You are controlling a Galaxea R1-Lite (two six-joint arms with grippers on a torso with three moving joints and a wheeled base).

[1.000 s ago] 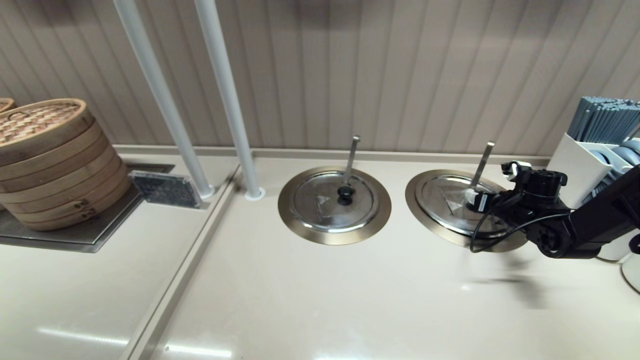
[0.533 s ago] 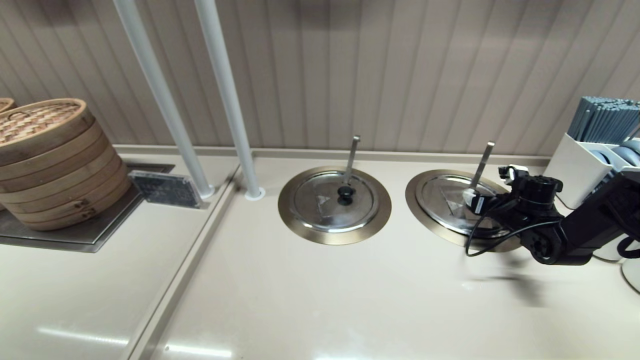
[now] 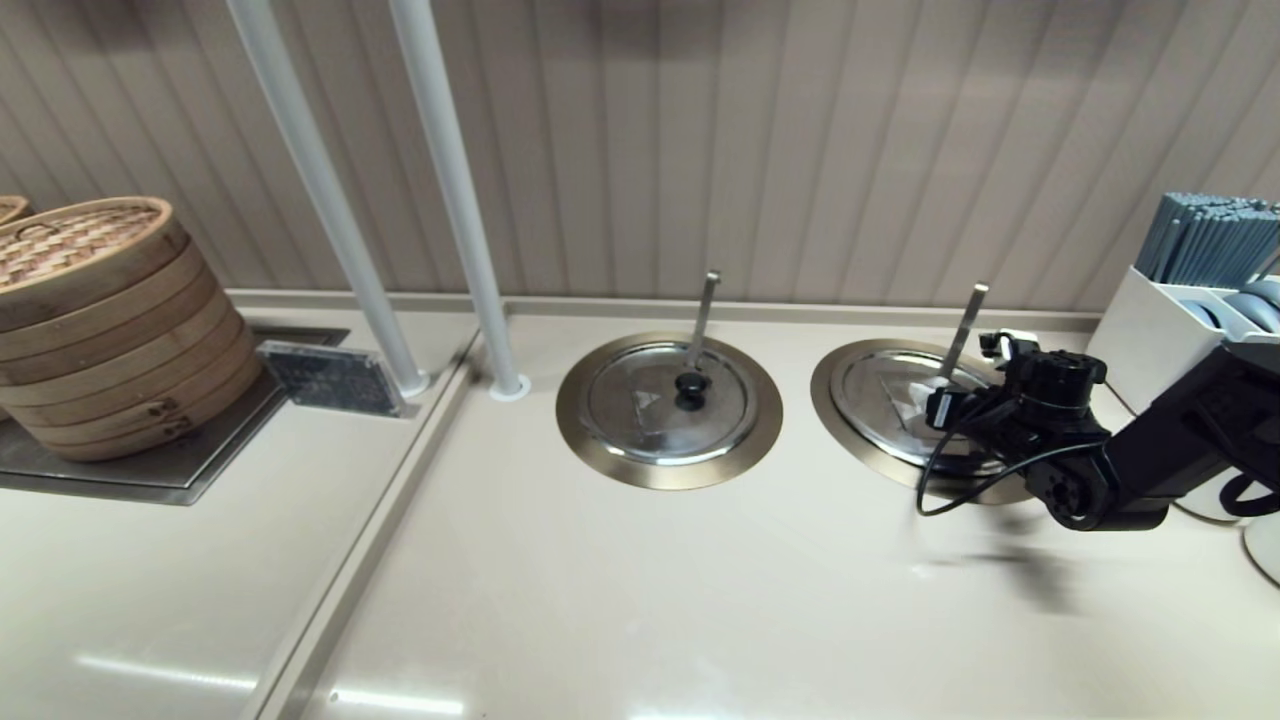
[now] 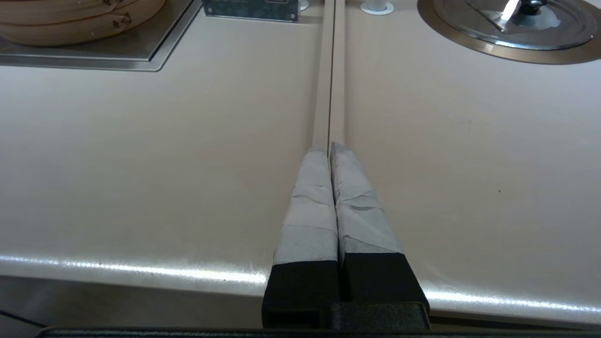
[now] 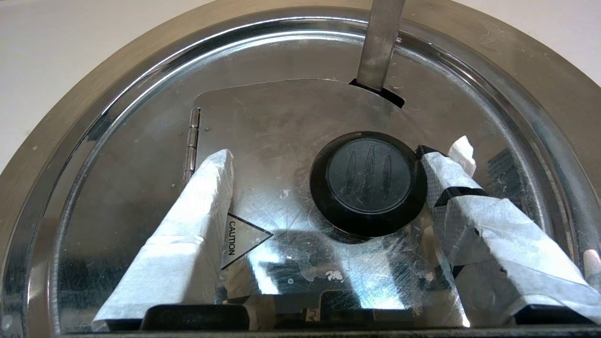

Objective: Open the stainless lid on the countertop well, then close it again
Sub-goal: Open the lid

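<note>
The stainless lid (image 3: pixel 885 395) lies closed on the countertop well, whose bronze-toned rim (image 3: pixel 830 395) rings it at the right of the counter. The ladle handle (image 3: pixel 966 322) sticks up through its back. My right gripper (image 3: pixel 942 405) hovers low over the lid and hides the knob in the head view. In the right wrist view the gripper (image 5: pixel 326 159) is open around the black knob (image 5: pixel 368 180). One taped finger (image 5: pixel 439 171) touches the knob's side; the other (image 5: pixel 206 188) stands apart, near the flap hinge (image 5: pixel 192 141). The left gripper (image 4: pixel 331 148) is shut and parked over the counter's front edge.
A twin lid (image 3: pixel 650 405) with its own ladle sits in the ringed well to the left. A bamboo steamer (image 3: pixel 90 320), a small sign (image 3: pixel 330 378) and two white poles (image 3: pixel 455 200) stand further left. A white chopstick holder (image 3: pixel 1175 325) is behind my right arm.
My right gripper has moved left across the lid, closer to the knob. The lid stays closed and the left arm has not moved.
</note>
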